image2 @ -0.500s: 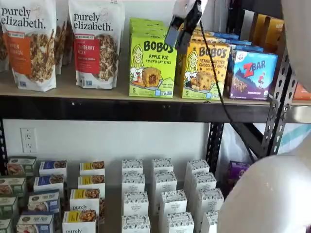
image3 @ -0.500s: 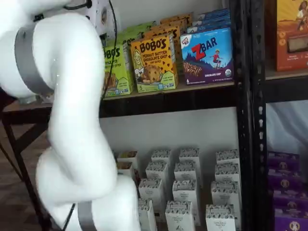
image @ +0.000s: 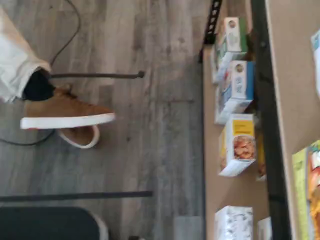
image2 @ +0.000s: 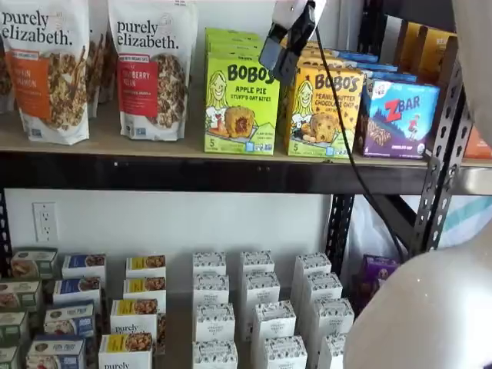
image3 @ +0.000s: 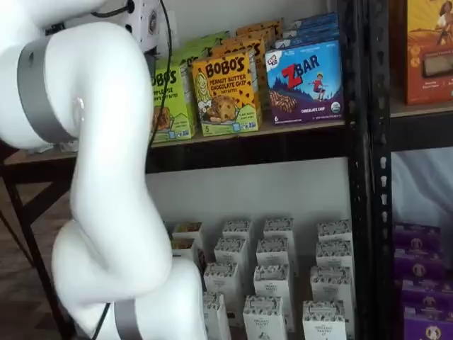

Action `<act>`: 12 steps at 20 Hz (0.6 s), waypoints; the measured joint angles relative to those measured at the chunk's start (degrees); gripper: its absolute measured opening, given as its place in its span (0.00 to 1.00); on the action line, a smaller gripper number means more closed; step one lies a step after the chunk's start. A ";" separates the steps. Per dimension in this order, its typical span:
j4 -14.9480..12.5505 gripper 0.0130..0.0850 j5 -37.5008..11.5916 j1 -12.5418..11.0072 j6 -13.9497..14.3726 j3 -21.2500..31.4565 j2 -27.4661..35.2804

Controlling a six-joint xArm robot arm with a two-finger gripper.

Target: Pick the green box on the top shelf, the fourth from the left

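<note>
The green box [image2: 241, 104], a lime Bobo's Apple Pie box with more alike lined up behind it, stands at the front of the top shelf [image2: 115, 141]. In a shelf view my gripper [image2: 275, 66] hangs from the top edge with its black fingers just in front of the box's upper right corner. I cannot tell whether there is a gap between them, and no box is in them. In a shelf view my white arm covers the left part of the green box [image3: 172, 99] and hides the fingers. The wrist view shows an edge of the green box [image: 300, 192] past the shelf's black beam.
A yellow-orange Bobo's box [image2: 323, 111] and a blue ZBar box [image2: 400, 119] stand right of the green one, with granola bags [image2: 150, 73] on its left. A cable [image2: 342, 138] hangs from the gripper. Small boxes [image2: 257, 307] fill the lower shelf. A person's brown shoe [image: 65, 112] is on the floor.
The gripper has shifted slightly up and left near the green box's top right corner. My arm's white elbow has dropped lower in the shelf view's corner.
</note>
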 joint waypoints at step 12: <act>0.99 1.00 -16.54 2.24 1.34 6.91 -4.06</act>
